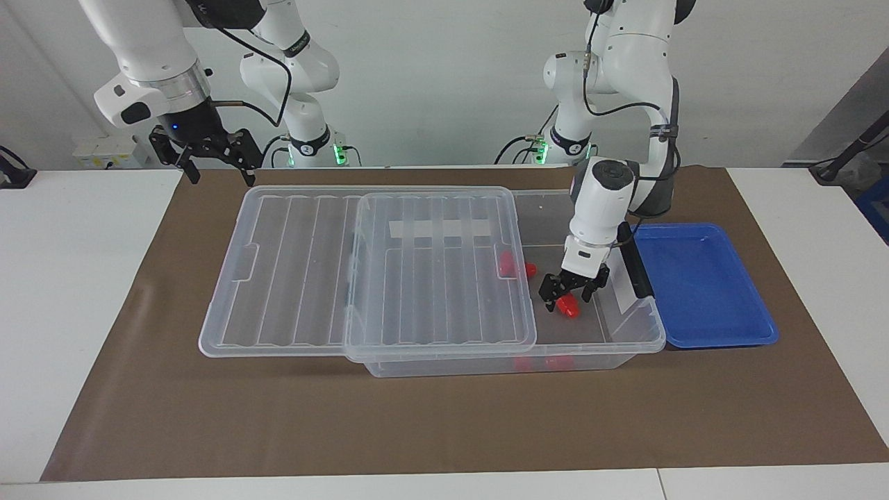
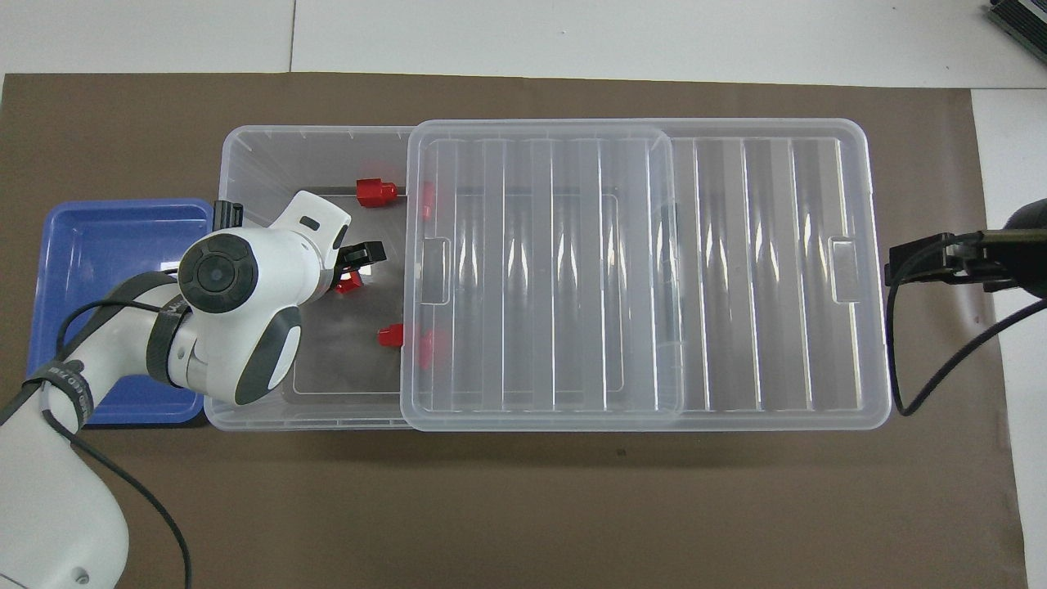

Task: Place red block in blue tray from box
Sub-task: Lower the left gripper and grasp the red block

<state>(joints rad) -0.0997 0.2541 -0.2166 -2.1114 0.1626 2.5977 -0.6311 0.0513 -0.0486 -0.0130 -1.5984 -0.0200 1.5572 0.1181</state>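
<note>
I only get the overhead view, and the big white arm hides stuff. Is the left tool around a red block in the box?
Observer: Yes. The left tool is low inside the box, open, with a finger on each side of the red block, which lies on the box floor.
Operator: And the right tool? I only see its tip.
Observer: The right tool hangs open in the air, over the mat by the middle of the lid's right edge, holding nothing.
</note>
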